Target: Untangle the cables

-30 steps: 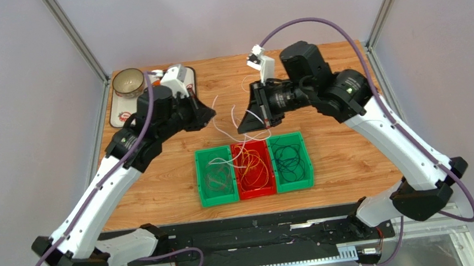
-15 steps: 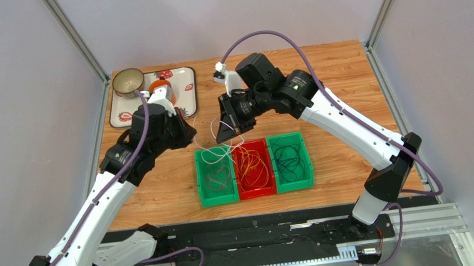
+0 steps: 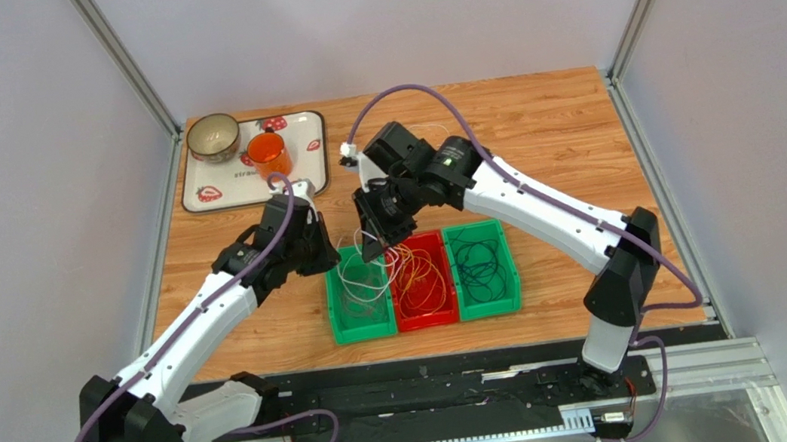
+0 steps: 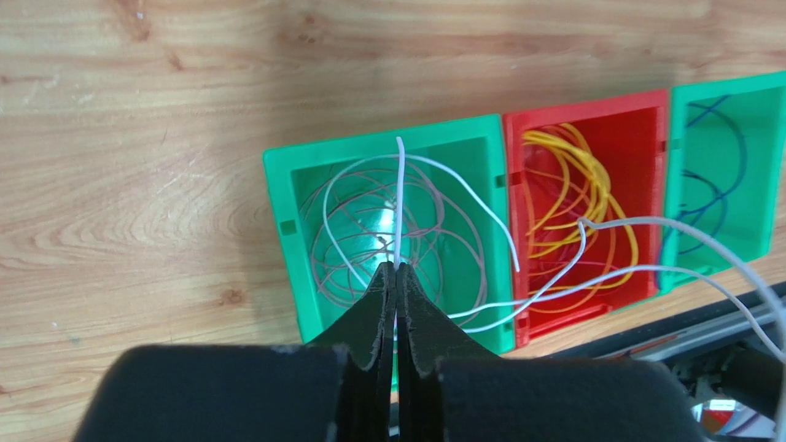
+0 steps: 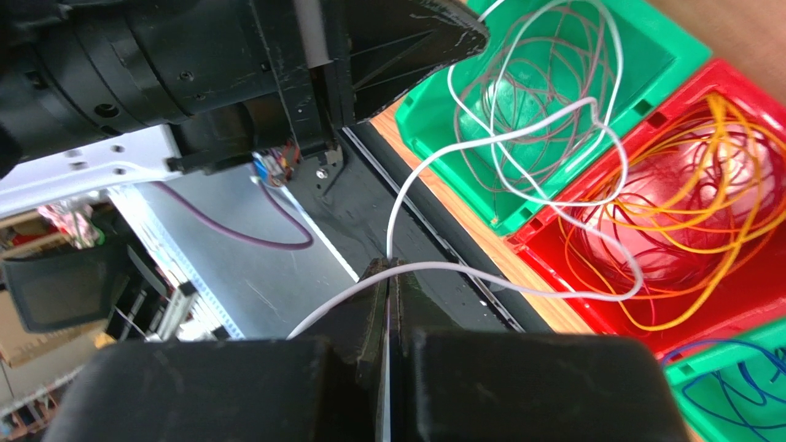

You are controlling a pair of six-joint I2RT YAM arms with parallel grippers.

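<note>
A thin white cable [image 3: 351, 265] hangs between my two grippers over the bins. My left gripper [image 4: 397, 267] is shut on one stretch of the white cable [image 4: 399, 193], just above the left green bin [image 4: 281, 198], which holds pale grey-pink loops. My right gripper [image 5: 388, 263] is shut on another stretch of the white cable [image 5: 480, 274], which loops across the left green bin and the red bin [image 5: 738, 78]. Orange cables [image 3: 423, 277] fill the red bin. Dark cables [image 3: 481, 261] lie in the right green bin [image 3: 502, 232]. Seen from above, the left gripper [image 3: 332, 254] and right gripper [image 3: 371, 251] stand close together.
A patterned tray [image 3: 308, 129] at the back left carries a bowl [image 3: 214, 137] and an orange cup [image 3: 267, 151]. The three bins sit side by side near the table's front edge, with the black base rail [image 3: 420, 389] just below them.
Both arms swung forward and down from the table's middle to the bins, carrying the white cable. It now hangs lower, over the left green and red bins.
</note>
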